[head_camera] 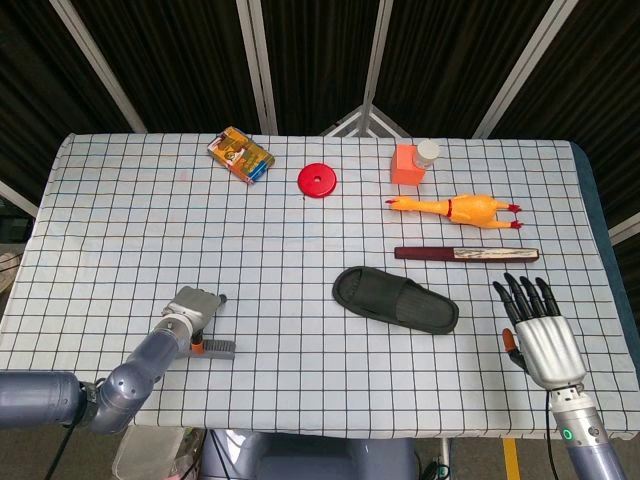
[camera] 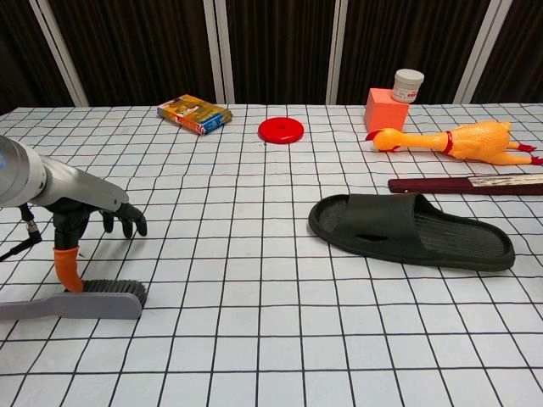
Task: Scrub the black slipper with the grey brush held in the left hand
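The black slipper lies sole-down right of the table's middle. The grey brush lies flat on the checked cloth near the front left edge, bristles to the right. My left hand hovers just above and behind it with fingers apart and raised. Only its orange thumb tip reaches down to the brush handle. My right hand is open with fingers spread, right of the slipper's heel end, and shows only in the head view.
A dark red stick with a pale end and a rubber chicken lie behind the slipper. An orange block with a jar, a red disc and a colourful box sit along the back.
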### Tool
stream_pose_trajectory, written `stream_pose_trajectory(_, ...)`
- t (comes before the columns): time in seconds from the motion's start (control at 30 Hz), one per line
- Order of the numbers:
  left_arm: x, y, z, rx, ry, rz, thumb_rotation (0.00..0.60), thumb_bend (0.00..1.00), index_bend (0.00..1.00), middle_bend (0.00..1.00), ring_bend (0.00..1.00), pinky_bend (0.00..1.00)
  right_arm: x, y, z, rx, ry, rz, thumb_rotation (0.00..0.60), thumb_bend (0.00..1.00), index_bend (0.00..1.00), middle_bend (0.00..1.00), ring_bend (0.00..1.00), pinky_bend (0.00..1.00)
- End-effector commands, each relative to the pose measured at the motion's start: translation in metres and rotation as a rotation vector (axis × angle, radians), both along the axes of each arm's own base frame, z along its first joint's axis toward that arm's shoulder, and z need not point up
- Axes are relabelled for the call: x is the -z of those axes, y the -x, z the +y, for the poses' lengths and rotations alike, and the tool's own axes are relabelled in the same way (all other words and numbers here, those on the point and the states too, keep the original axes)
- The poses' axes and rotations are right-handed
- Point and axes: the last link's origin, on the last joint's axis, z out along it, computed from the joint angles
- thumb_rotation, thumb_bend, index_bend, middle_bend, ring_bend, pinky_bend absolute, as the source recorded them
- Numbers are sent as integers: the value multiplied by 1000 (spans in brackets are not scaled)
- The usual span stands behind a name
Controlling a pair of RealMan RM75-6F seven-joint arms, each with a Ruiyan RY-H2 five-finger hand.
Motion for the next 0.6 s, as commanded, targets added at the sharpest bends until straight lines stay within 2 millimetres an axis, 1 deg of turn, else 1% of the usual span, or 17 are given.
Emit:
stream_pose_trajectory(0.03, -39, 0, -25, 85, -100, -179, 600, 25, 15, 49, 46, 191, -20, 10, 16, 49, 59, -36, 600, 557, 0, 0, 0, 0)
stream_pose_trajectory(0.1, -49, 14, -47, 80, -145, -270, 600, 20, 0, 21, 19, 140, -30, 14, 28, 60, 100, -80, 600, 554, 0, 0, 0, 0)
stream_pose_trajectory(0.13, -54, 26, -60, 76, -174, -297, 600, 19, 0, 15, 14, 120, -34, 18, 35, 69, 119, -105, 600, 549, 0, 0, 0, 0)
stream_pose_trajectory(0.2, -60, 53, -86, 96, -234, -310, 600, 16, 0, 1, 1, 61, -39, 25, 49, 81, 141, -131, 600, 517, 0, 0, 0, 0)
stream_pose_trajectory(0.27, -67, 82, -113, 131, -308, -305, 600, 14, 0, 0, 0, 26, -42, 32, 61, 94, 149, -131, 600, 451, 0, 0, 0, 0)
stream_pose_trajectory(0.33, -75, 108, -137, 180, -388, -306, 600, 10, 0, 0, 0, 5, -44, 34, 68, 91, 156, -126, 600, 421, 0, 0, 0, 0)
stream_pose_trajectory(0.37, -81, 125, -153, 214, -451, -319, 600, 6, 0, 0, 0, 0, -47, 34, 73, 76, 171, -128, 600, 416, 0, 0, 0, 0)
stream_pose_trajectory(0.43, -88, 142, -167, 289, -498, -299, 600, 1, 0, 0, 0, 0, -50, 33, 79, 61, 188, -149, 600, 415, 0, 0, 0, 0)
stream_pose_trajectory(0.53, -92, 154, -179, 354, -550, -299, 600, 0, 0, 0, 0, 0, -51, 32, 86, 48, 176, -163, 600, 414, 0, 0, 0, 0)
stream_pose_trajectory(0.6, -91, 157, -182, 399, -556, -297, 600, 0, 0, 0, 0, 0, -49, 34, 91, 63, 140, -140, 600, 414, 0, 0, 0, 0)
